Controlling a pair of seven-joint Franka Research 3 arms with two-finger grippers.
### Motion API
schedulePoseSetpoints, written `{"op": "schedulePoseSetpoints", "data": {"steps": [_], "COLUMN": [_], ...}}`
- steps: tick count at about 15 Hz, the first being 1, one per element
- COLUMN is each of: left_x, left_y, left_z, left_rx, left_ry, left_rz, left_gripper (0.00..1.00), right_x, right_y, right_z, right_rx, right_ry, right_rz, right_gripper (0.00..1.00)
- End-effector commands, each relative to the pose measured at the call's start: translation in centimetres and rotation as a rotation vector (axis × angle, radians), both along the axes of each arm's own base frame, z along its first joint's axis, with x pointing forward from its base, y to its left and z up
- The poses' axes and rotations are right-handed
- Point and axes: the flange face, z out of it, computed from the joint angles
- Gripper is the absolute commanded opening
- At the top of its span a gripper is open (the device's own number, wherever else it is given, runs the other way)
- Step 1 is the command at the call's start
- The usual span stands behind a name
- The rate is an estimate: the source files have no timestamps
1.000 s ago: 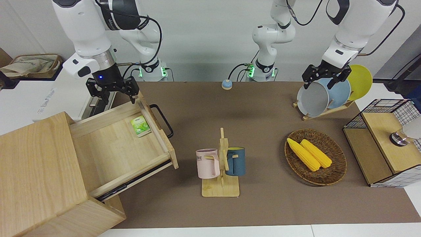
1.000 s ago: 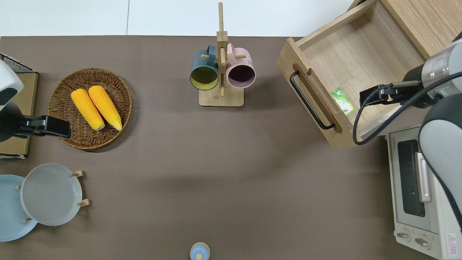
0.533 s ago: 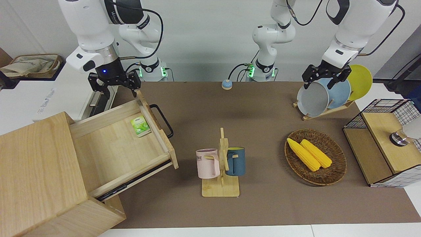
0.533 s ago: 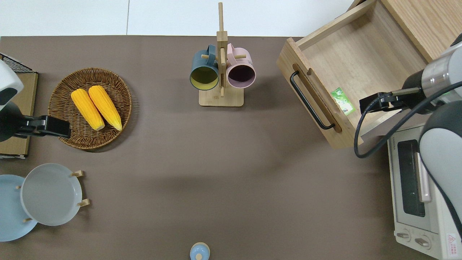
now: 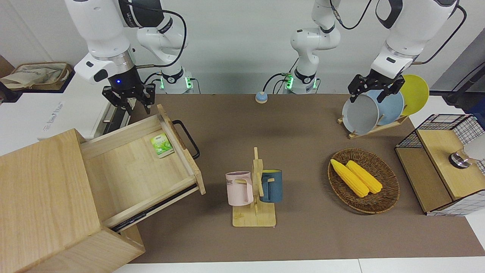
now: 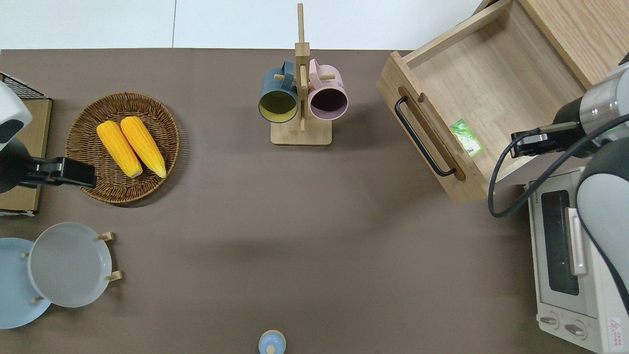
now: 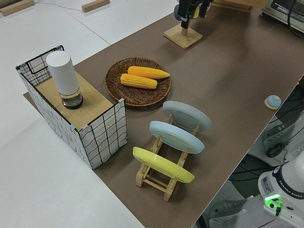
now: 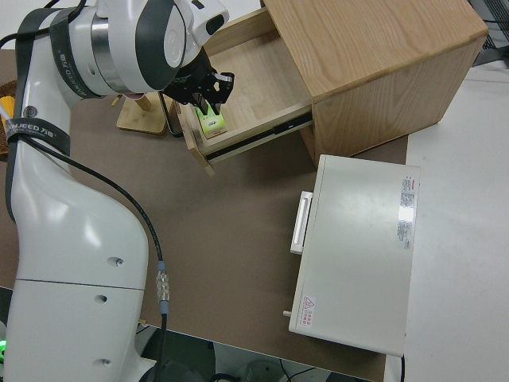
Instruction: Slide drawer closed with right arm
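The pale-wood drawer stands pulled far out of its cabinet, with its black bar handle toward the table's middle. It also shows in the overhead view and the right side view. A small green packet lies inside, by the front panel. My right gripper is closing, empty, over the drawer's side wall nearest the robots, apart from the handle; it also shows in the right side view. My left arm is parked, its gripper open.
A white toaster oven stands beside the drawer, nearer to the robots. A mug rack with a pink and a blue mug stands mid-table. A wicker basket of corn, a plate rack and a wire-mesh box stand toward the left arm's end.
My right gripper has begun to close and has shifted only slightly. The drawer and the left arm have not moved.
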Motion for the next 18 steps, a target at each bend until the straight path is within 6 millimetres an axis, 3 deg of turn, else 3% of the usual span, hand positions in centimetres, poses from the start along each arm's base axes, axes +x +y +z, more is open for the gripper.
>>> {"op": "schedulePoseSetpoints", "data": {"steps": [1, 5, 11, 15, 18], "left_x": [0.2, 0.2, 0.2, 0.2, 0.2], "left_y": [0.1, 0.1, 0.1, 0.1, 0.1], "left_z": [0.4, 0.3, 0.3, 0.4, 0.4], "left_rx": [0.016, 0.016, 0.016, 0.016, 0.016], "left_ry": [0.005, 0.006, 0.006, 0.005, 0.005], "left_rz": [-0.012, -0.012, -0.012, -0.012, -0.012], "left_gripper": [0.99, 0.99, 0.99, 0.99, 0.99], "right_x": [-0.6, -0.7, -2.1, -3.0, -4.0], "right_y": [-0.5, -0.5, 0.4, 3.6, 8.1], "right_z": [0.4, 0.9, 5.3, 6.9, 7.2], "right_rx": [-0.003, -0.003, 0.0, 0.008, 0.022], "right_ry": [0.007, -0.004, -0.104, -0.147, -0.161], "right_rz": [0.034, 0.026, -0.007, -0.004, -0.075], "right_gripper": [0.0, 0.0, 0.0, 0.0, 0.0]}}
